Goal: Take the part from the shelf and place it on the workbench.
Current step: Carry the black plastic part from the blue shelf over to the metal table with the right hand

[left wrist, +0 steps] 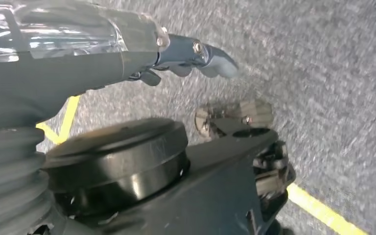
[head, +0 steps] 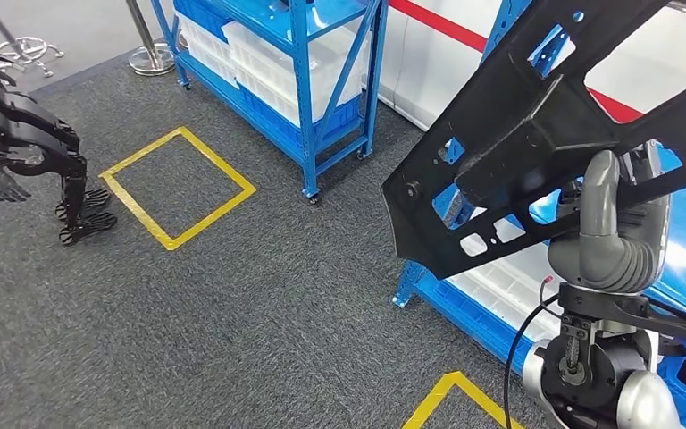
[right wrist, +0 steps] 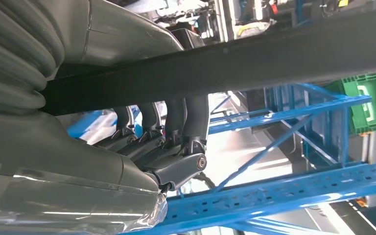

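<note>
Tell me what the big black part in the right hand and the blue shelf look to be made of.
Black part: probably moulded plastic, matte, judging by its ribs, cut-outs and dull sheen; coated metal cannot be ruled out. The right hand grips it. Blue shelf: looks like painted steel, glossy blue, with thin braces and perforated uprights.

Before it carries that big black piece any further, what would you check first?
1. Right hand grips the black part: ok; the right wrist view shows fingers wrapped over a bar.
2. Part free of the blue shelf: ok.
3. Left hand holds nothing: ok.
4. Grey carpet ahead is free of obstacles: ok.
5. Workbench location: cannot tell.
</note>
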